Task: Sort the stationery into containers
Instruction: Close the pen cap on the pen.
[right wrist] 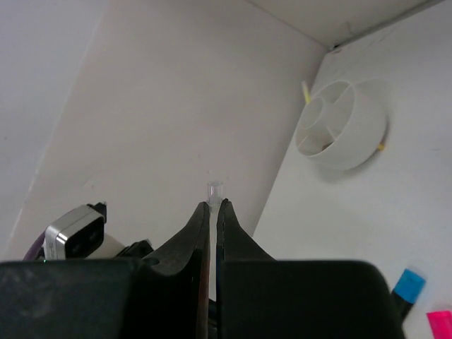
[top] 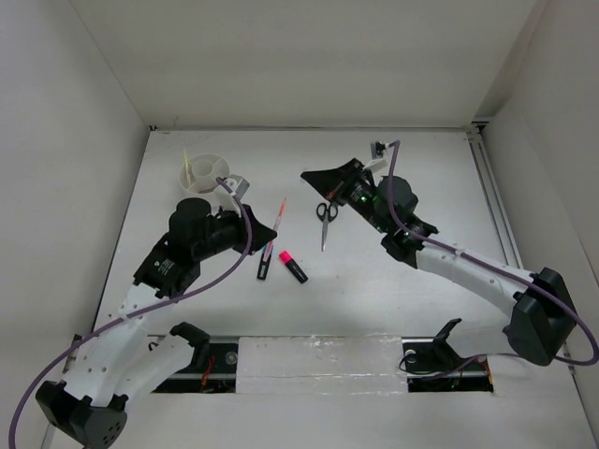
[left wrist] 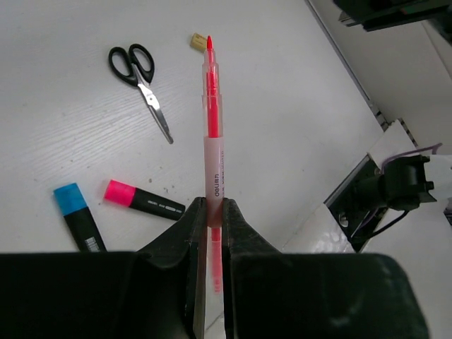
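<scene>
My left gripper [left wrist: 212,206] is shut on the thin pink pen [left wrist: 212,120], holding it by its rear end above the table; the pen's tip is bare. In the top view the pen [top: 279,217] points away from the left gripper [top: 251,221]. My right gripper [right wrist: 214,205] is shut on a small clear cap [right wrist: 215,189] and is raised above the scissors [top: 325,215]. The round white bowl [top: 190,180] stands at the far left with the yellow pen [top: 189,166] leaning in it. The blue-cap highlighter [top: 267,263] and the pink-cap highlighter [top: 293,267] lie mid-table. The tan block [left wrist: 198,42] lies beyond the pen tip.
White walls close the table on the left, back and right. The bowl [right wrist: 360,145] sits in the far left corner, close to both walls. A slot with brackets and cables runs along the near edge [top: 318,360].
</scene>
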You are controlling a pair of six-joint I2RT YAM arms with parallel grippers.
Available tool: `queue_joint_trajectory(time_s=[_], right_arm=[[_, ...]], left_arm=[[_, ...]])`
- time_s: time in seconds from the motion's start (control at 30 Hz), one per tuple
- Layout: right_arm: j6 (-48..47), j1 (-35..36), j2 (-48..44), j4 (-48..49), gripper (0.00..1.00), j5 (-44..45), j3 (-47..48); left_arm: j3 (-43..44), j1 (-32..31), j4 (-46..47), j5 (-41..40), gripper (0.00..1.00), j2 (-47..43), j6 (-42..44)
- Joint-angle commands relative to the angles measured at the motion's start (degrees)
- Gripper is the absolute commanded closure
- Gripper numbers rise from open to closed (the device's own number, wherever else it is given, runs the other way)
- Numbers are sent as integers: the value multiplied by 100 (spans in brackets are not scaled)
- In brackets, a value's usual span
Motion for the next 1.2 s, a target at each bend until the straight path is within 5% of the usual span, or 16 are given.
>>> queue_joint_trajectory(time_s=[0.0,0.2,1.17], right_arm=[[201,205,28,1218,100,-431,-142],[518,434,80,2124,100,-511,-521],[254,540,344,2072,100,-150,-460]], left_arm=[[-72,-5,460,462,100,-225,-153],[-72,-5,583,664,100,-463,-154],[-125,-5,583,664,100,-515,-154]])
